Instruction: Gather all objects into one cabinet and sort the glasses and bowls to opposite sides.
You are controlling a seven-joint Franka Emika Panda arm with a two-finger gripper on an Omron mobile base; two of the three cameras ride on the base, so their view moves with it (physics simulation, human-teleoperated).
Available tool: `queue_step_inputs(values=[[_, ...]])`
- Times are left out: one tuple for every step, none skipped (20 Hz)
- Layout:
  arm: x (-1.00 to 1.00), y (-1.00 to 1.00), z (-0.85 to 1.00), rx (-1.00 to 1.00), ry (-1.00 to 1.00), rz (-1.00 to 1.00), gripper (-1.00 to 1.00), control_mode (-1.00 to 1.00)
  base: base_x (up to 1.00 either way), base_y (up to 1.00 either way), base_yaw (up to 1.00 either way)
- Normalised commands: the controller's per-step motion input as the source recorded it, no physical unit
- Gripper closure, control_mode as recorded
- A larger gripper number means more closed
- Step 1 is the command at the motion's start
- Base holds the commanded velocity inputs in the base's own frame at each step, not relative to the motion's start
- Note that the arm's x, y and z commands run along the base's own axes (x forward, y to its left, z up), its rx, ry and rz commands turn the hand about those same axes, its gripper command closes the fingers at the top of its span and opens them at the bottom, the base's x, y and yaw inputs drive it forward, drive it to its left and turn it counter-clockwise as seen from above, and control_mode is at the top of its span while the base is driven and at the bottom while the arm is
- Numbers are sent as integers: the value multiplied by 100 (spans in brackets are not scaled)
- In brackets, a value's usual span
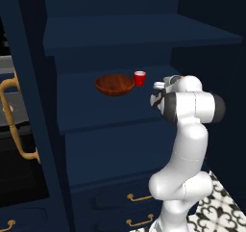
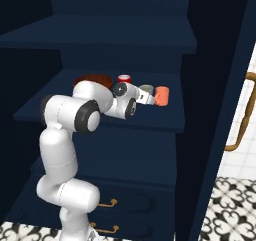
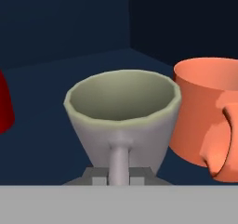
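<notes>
**All gathered, sorting unfinished**

On the shelf we see the bowl at left, with the red cup just beside it. Further right, the gripper has its jaws narrowly about a grey cup's handle; we cannot tell whether they pinch it. The salmon cup is rightmost. The red cup probably belongs further right.
</notes>
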Motion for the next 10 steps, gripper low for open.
queue_step_inputs(values=[[0, -6, -10, 0, 0, 0, -100, -100, 0, 0, 0], [0, -9, -9, 0, 0, 0, -100, -100, 0, 0, 0], [0, -8, -9, 0, 0, 0, -100, -100, 0, 0, 0], [0, -6, -6, 0, 0, 0, -100, -100, 0, 0, 0], [0, -4, 0, 0, 0, 0, -100, -100, 0, 0, 0], [0, 0, 0, 0, 0, 0, -100, -100, 0, 0, 0], [0, 0, 0, 0, -2, 0, -100, -100, 0, 0, 0], [0, 0, 0, 0, -5, 0, -100, -100, 0, 0, 0], [-1, 0, 0, 0, -4, 0, -100, -100, 0, 0, 0], [-10, 0, 6, 0, -3, 0, -100, -100, 0, 0, 0]])
